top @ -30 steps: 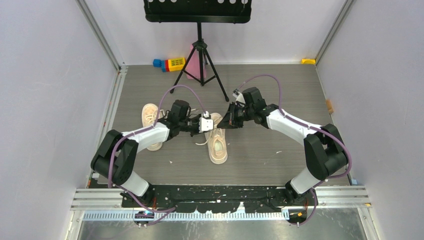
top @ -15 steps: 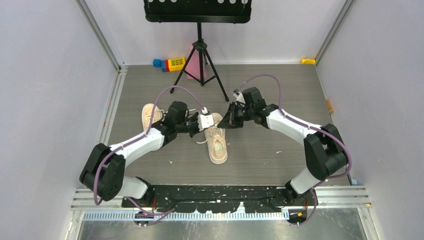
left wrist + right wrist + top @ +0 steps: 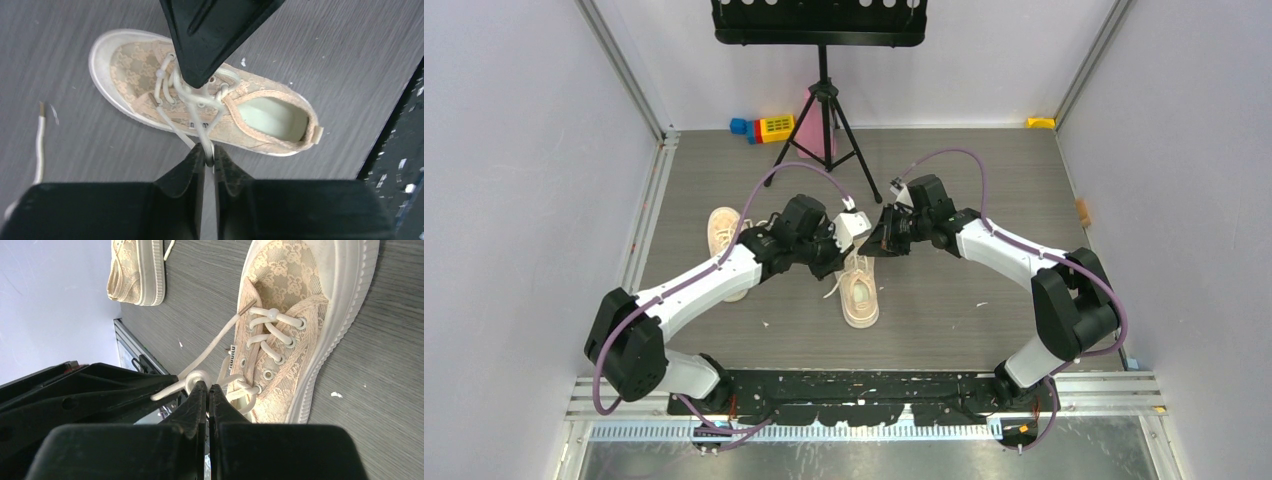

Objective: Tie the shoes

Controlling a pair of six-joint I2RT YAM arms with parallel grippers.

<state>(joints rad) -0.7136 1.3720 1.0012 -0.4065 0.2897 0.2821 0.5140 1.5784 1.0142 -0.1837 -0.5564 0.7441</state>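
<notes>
The cream sneaker (image 3: 131,67), its upper a lace-patterned mesh and its rubber sole ridged and pale, lies mid-table on the grey wood-grain tabletop (image 3: 984,200) with its heel toward the arm bases. Its mate (image 3: 722,232) sits off to the left. My left gripper (image 3: 209,156) is clamped on a thin white lace (image 3: 199,125), and my right gripper (image 3: 207,388) pinches a curl of it too. Since half a second ago, the left gripper has risen and turned.

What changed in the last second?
The left gripper rose and turned, over the middle shoe. Each is shut on a lace now. The right gripper, that shoe and the left shoe stayed put.
</notes>
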